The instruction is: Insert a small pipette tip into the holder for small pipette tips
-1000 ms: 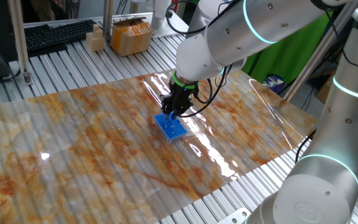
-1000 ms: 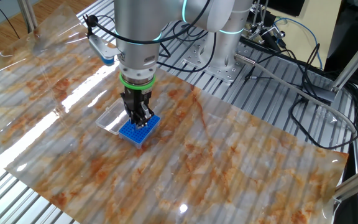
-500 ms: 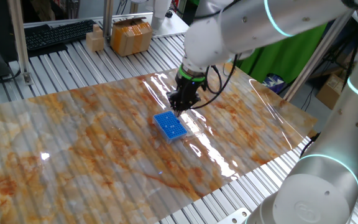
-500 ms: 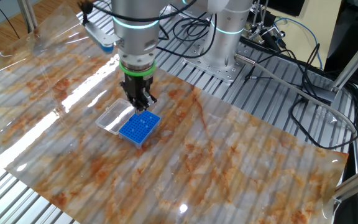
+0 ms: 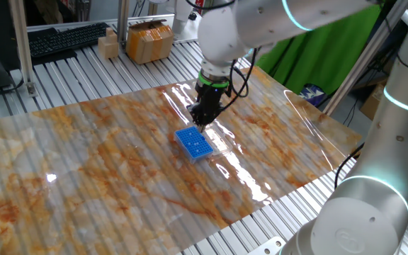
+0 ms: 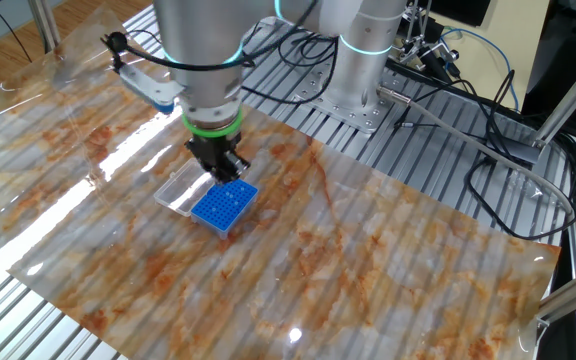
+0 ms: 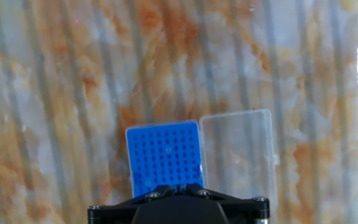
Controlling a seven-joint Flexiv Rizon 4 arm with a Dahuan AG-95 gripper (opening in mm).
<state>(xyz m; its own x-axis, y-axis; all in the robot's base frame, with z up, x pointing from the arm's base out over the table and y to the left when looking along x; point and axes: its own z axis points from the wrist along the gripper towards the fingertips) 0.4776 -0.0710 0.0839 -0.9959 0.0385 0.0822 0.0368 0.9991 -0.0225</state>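
The holder for small pipette tips [image 5: 194,144] is a small bright blue rack with a fine grid of holes, lying on the marbled sheet. It also shows in the other fixed view [image 6: 224,205] and in the hand view [image 7: 165,157]. My gripper [image 5: 202,122] hangs a little above the rack's far edge, apart from it, as the other fixed view [image 6: 230,172] also shows. In the hand view the jaws [image 7: 179,185] stand closed together at the bottom edge. I can make out no pipette tip between them, but a few small clear tips stand in the rack.
A clear plastic lid [image 7: 238,152] lies flat against the rack's side, also seen in the other fixed view [image 6: 180,188]. The glossy marbled sheet [image 5: 105,163] covers a slatted metal table. Cardboard boxes [image 5: 149,40] and a keyboard [image 5: 62,39] stand at the back. Cables [image 6: 488,150] lie beside the arm's base.
My gripper was down on the blue rack a second ago. It has lifted off and moved slightly toward the rack's far edge. The rack has not moved.
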